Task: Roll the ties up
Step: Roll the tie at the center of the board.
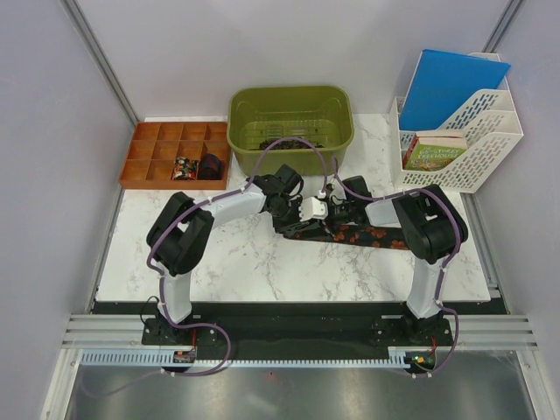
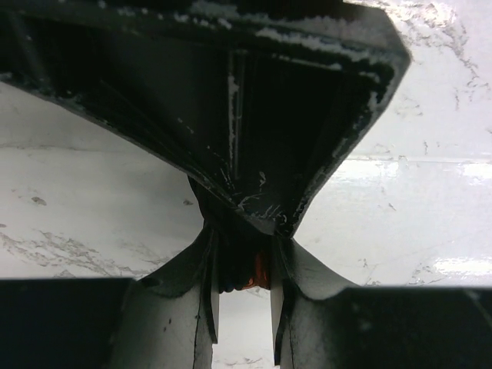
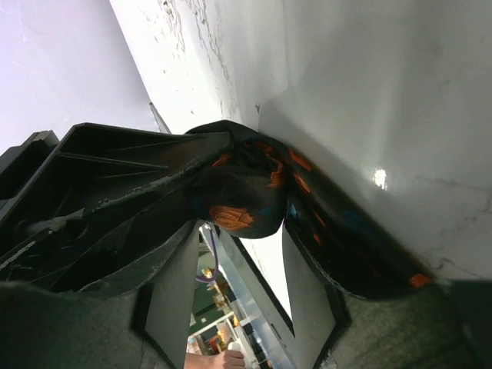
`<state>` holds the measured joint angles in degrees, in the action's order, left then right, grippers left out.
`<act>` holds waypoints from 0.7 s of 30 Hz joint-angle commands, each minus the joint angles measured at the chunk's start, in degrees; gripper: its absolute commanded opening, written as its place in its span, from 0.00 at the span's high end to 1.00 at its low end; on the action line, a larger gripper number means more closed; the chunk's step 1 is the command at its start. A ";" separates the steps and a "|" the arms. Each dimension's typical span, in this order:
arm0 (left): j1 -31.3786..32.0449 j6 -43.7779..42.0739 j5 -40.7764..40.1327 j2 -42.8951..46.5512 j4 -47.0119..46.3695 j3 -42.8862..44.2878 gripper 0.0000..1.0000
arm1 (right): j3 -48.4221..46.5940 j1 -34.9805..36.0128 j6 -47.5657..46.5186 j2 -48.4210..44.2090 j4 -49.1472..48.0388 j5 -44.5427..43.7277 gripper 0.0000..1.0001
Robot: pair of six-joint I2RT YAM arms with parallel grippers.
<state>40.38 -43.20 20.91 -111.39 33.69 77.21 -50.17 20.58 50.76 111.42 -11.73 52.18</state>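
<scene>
pinching the tie (image 1: 354, 234) at its rolled end, the left gripper (image 2: 242, 288) grips tight; the right gripper (image 3: 243, 229) gapes around it, tail trailing toward three o'clock.

Bright even light, glare on the marble table (image 2: 430, 169), wrist views shadowed, blurred up close

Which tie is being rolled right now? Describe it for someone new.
On the marble table, look in front of the green bin. The tie lies there, black with orange-red blotches, stretched out flat, unlike the small dark rolls in the orange tray.
</scene>
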 commanded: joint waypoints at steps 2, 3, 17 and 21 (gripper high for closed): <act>0.22 -0.40 -6.14 -2.16 2.43 0.75 0.84 | -1.60 0.25 3.20 -0.67 -2.34 -0.94 0.47; 0.14 -0.13 -6.05 -2.42 2.43 0.84 0.84 | -1.33 0.34 4.94 -0.67 -4.25 -1.20 0.48; -0.39 0.83 -2.02 0.21 2.52 0.31 0.64 | -1.60 0.17 -1.72 4.07 -1.37 -4.81 1.00; -2.93 2.41 2.28 1.70 1.91 0.40 0.52 | -1.33 -0.97 -4.53 4.95 1.08 -4.99 1.00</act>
<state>39.97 -42.89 19.20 -111.92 34.17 78.37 -51.48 20.75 51.18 113.75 -14.17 51.07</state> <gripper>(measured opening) 0.435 0.019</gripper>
